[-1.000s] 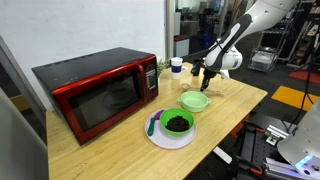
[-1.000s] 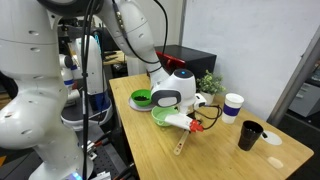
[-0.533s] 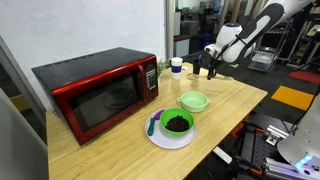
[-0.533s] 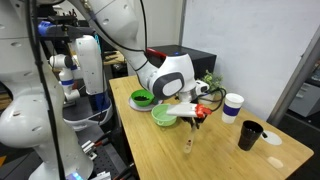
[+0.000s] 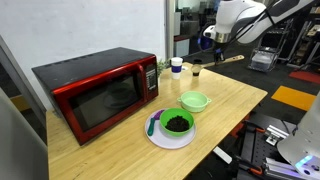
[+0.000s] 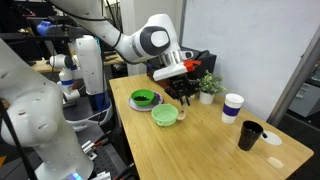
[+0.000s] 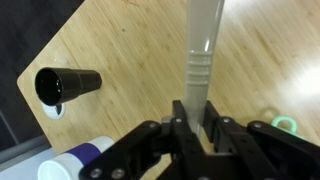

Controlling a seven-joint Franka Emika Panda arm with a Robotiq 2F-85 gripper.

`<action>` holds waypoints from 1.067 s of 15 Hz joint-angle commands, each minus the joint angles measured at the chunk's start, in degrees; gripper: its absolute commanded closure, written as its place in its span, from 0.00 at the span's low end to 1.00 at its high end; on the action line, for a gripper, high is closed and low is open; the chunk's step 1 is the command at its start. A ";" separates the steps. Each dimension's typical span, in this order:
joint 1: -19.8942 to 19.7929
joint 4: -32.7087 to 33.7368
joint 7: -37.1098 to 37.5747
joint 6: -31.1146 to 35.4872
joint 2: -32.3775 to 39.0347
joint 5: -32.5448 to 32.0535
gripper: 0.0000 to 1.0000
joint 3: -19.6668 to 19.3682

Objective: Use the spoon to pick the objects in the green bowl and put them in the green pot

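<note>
My gripper (image 7: 195, 118) is shut on the handle of the pale wooden spoon (image 7: 203, 45), which points away from the jaws over the table. In both exterior views the gripper (image 5: 220, 44) (image 6: 184, 93) hangs high above the table, beyond the bowl. The spoon (image 5: 233, 58) sticks out sideways from it. The lime-green bowl (image 5: 194, 101) (image 6: 165, 115) stands on the wooden table, and its rim shows in the wrist view (image 7: 285, 124). The darker green pot (image 5: 177, 123) (image 6: 143, 98) sits on a white plate (image 5: 170, 139) next to the bowl.
A red microwave (image 5: 95, 90) fills the table's far side. A teal and purple utensil (image 5: 151, 127) lies on the plate. A black cup (image 7: 68, 85) (image 6: 248, 135), a white cup (image 6: 232, 107) and a small plant (image 6: 208, 85) stand beyond the bowl.
The gripper has lifted the spoon from table height to well above it, away from the bowl. The bowl, pot and cups have not moved.
</note>
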 commanded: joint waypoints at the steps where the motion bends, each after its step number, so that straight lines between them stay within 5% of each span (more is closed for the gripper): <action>1: 3.54 2.42 -1.49 -13.73 -3.05 -2.64 0.94 3.63; 8: 11.46 5.93 -2.51 -27.02 -2.15 -6.00 0.94 7.92; 15: 14.64 6.16 -0.16 -27.92 0.30 -9.55 0.94 8.90; 16: 15.03 4.39 -0.78 -26.75 -1.86 -8.46 0.78 8.21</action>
